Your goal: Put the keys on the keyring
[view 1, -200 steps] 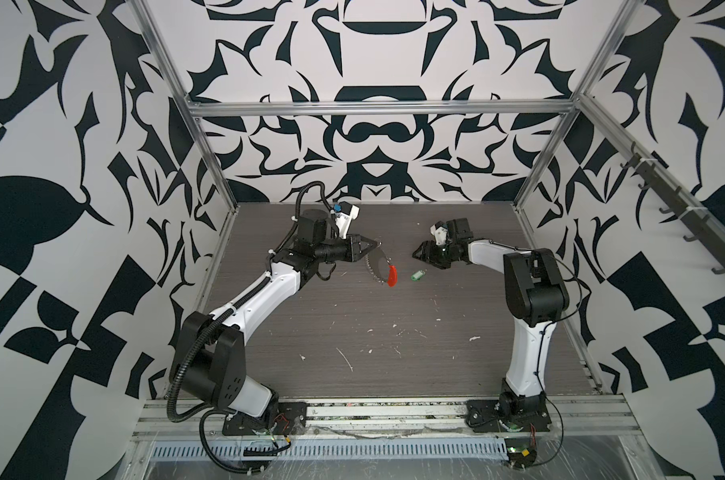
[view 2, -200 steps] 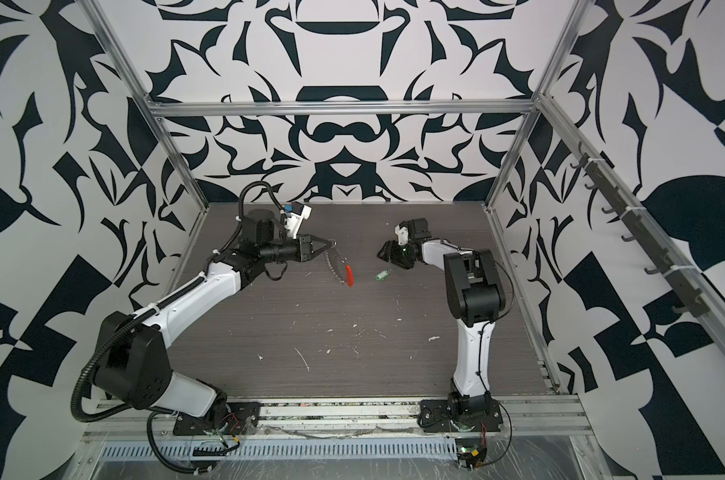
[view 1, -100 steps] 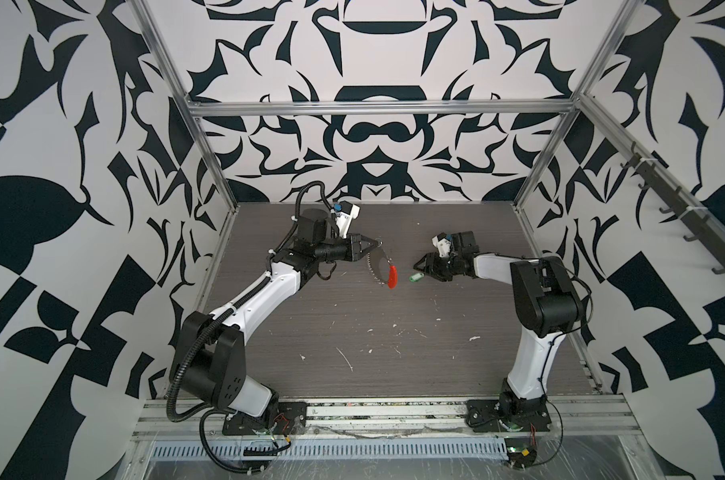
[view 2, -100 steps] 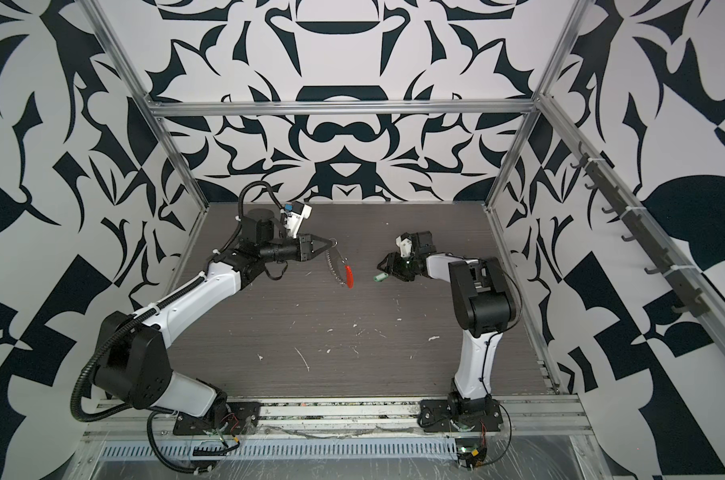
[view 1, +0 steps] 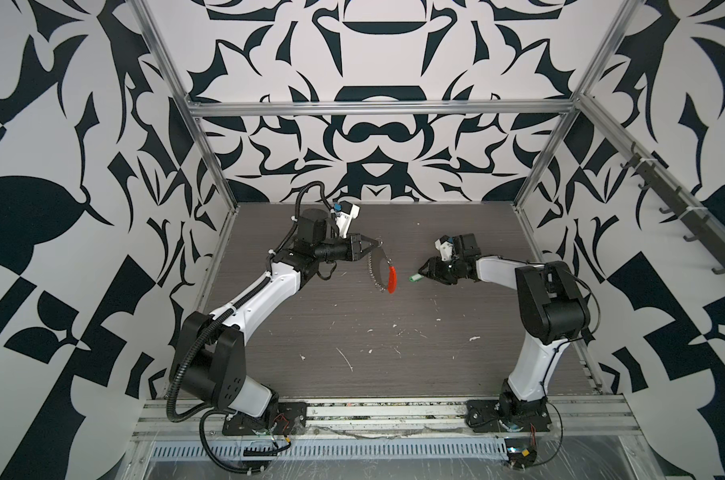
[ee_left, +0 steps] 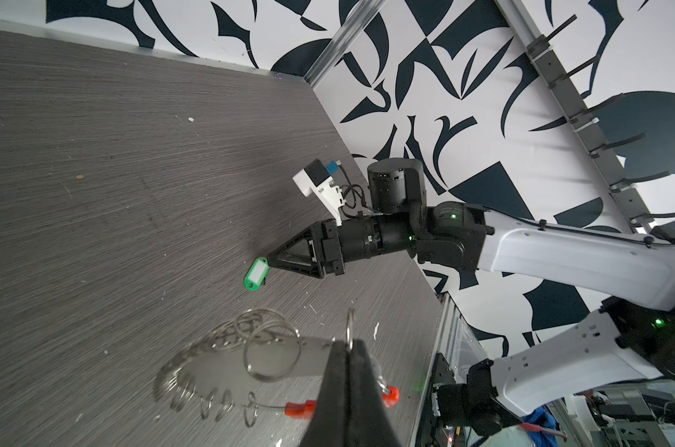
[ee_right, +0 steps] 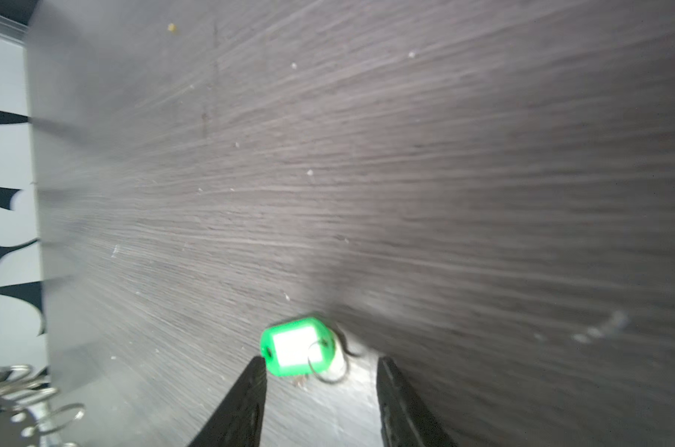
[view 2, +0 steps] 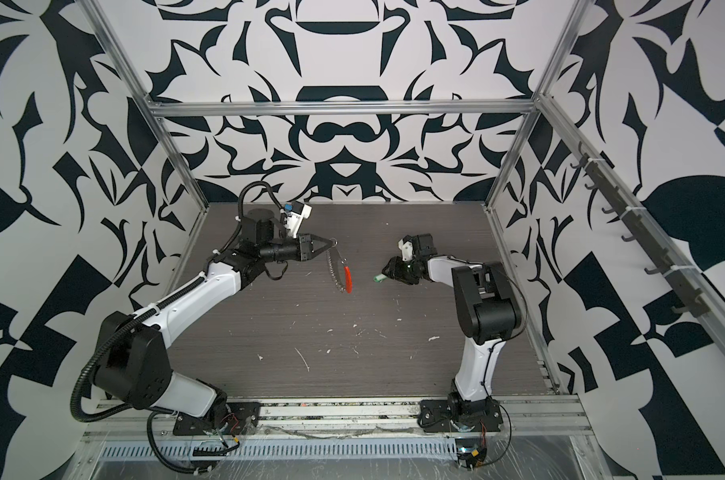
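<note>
The keys are a small green tag point(ee_right: 293, 346) with a white label and a little wire ring, lying on the table in both top views point(view 1: 414, 277) point(view 2: 378, 277). My right gripper point(ee_right: 322, 362) is low over the table and open. The tag sits just past its fingertips, close to one finger point(ee_right: 256, 371), not gripped. The keyring point(view 1: 378, 270) point(view 2: 336, 268) hangs from my left gripper point(view 1: 376, 242) point(ee_left: 349, 344), which is shut on its wire. Its red segment point(view 1: 392, 282) point(ee_left: 301, 408) hangs lowest, and small silvery rings point(ee_left: 250, 348) are strung along it. The tag point(ee_left: 255, 274) lies a short way right of the loop.
The dark wood-grain table point(view 1: 352, 332) carries scattered white flecks toward the front. Patterned walls with metal frame posts point(view 1: 535, 166) close in the back and sides. A rail of hooks point(view 1: 684, 224) runs along the right wall.
My right gripper has come over to the green tag, and its jaws have narrowed a little. The left arm and the keyring have stayed in place.
</note>
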`<state>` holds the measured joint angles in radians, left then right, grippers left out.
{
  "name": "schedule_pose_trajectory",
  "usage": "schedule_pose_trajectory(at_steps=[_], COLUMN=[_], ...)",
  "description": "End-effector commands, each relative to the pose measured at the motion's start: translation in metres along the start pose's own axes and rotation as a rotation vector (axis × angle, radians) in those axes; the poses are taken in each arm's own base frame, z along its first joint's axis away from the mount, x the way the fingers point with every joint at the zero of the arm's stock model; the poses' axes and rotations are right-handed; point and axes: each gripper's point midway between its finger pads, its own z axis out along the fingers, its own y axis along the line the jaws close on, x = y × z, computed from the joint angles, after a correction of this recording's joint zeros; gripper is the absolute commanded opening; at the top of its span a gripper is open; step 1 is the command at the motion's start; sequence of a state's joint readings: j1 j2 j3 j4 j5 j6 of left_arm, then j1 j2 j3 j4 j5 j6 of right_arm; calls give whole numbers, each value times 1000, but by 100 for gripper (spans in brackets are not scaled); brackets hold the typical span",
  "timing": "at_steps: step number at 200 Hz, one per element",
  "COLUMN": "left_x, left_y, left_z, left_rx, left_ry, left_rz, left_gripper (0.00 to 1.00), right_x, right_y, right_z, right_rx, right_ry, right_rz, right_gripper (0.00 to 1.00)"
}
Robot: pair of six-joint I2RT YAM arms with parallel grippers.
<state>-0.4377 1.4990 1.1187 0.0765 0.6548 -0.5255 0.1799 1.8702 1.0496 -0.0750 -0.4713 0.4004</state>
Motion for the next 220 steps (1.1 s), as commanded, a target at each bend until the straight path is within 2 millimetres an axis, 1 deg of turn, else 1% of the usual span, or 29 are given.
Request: schedule_pose_trajectory(at_steps=[1,23,49,73,87,116,134,156,178,220], left_x=[-15,-14,-13,-14,-14,-15,-17,-18,-19,-21], left_y=[-14,-15,-16,-17,-18,-21,-25,-25,-24,-24], left_z=[-1,1,1,2,2,4,3,3,5,9], left_rx=[48,51,52,57,57,63,64,60,66,77], left_ry=[-32,-29,-26,-23,-20,4,15,19,21,26], left_rz=[38,36,37,38,38,38,47,51,47,36], left_gripper=[0,0,0,0,0,0,0,0,0,0], right_x=[-2,0,3,-3,-7,-10,-10,-7,-3,0], right_y=[1,6,10,13,16,20,22,17,9,9], right_z=[-15,-19,-18,-19,-18,-14,-11,-9,-8,-4], right_rx=[83,165,259,301,297,268,232,215,218,191], right_ry=[-18,-10,18,18,17,53,84,126,152,165], right_rz=[-97,-207,-331,-429,-479,-567,-597,-600,-589,-580], right_gripper=[52,55,55,54,54,45,43,39,39,39])
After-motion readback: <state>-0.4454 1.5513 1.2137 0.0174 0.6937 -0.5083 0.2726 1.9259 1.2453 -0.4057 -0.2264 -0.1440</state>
